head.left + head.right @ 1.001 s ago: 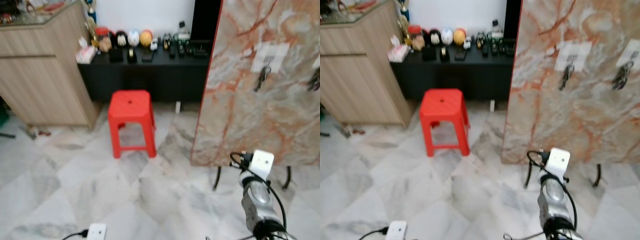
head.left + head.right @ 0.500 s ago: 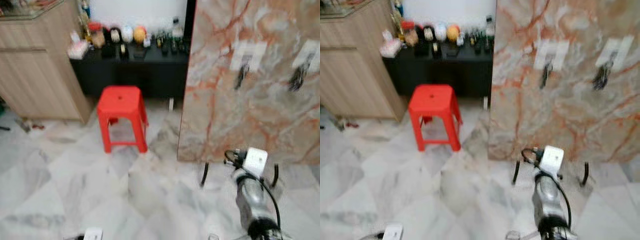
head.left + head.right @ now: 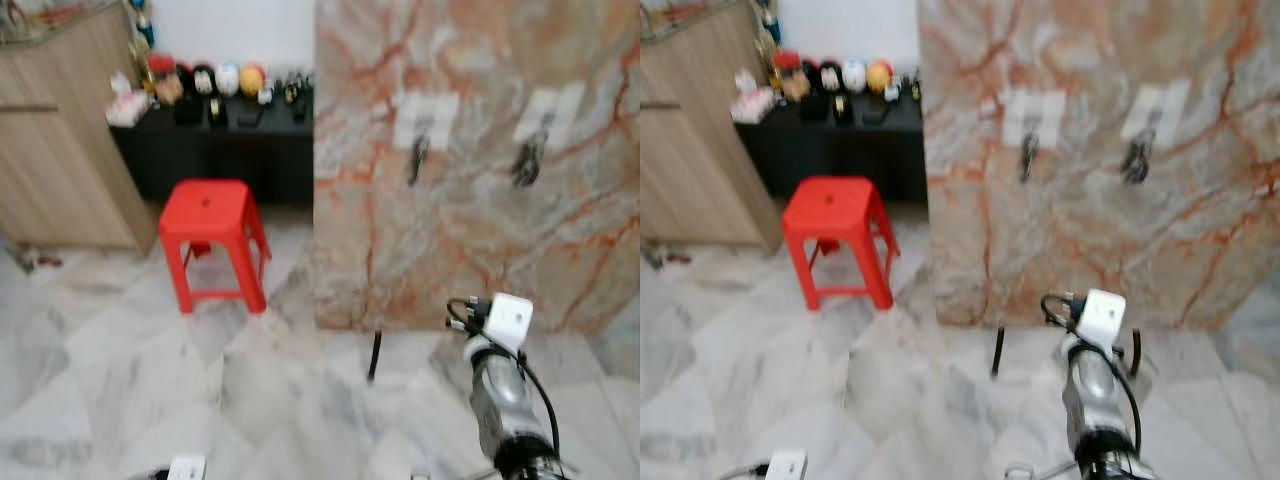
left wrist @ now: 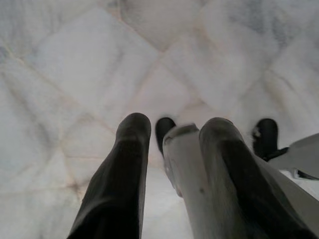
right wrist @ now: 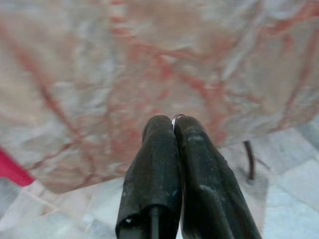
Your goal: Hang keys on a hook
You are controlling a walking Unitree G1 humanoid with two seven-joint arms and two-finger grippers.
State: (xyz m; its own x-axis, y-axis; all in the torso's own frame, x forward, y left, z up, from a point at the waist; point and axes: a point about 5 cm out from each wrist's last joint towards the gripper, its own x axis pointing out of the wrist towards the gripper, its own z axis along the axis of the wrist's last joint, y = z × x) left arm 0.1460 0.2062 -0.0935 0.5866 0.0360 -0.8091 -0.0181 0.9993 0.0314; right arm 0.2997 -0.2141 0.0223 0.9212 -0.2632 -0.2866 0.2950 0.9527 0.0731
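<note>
The marble board (image 3: 480,170) stands on thin black legs on the floor, and everything is placed from it. Two white hook plates are stuck high on its face, the left hook (image 3: 422,125) and the right hook (image 3: 535,125), each with a dark bunch already hanging. A red stool (image 3: 208,235) sits left of the board. The right tool (image 5: 174,130) faces the board low down, fingers pressed together on a thin key ring (image 5: 177,117). The keys themselves hide behind the fingers. They should be light, hard and slippery, likely to swing; the ring is the sensible hold. The left tool (image 4: 172,137) hangs apart over the floor. Blur hides the hook shapes.
</note>
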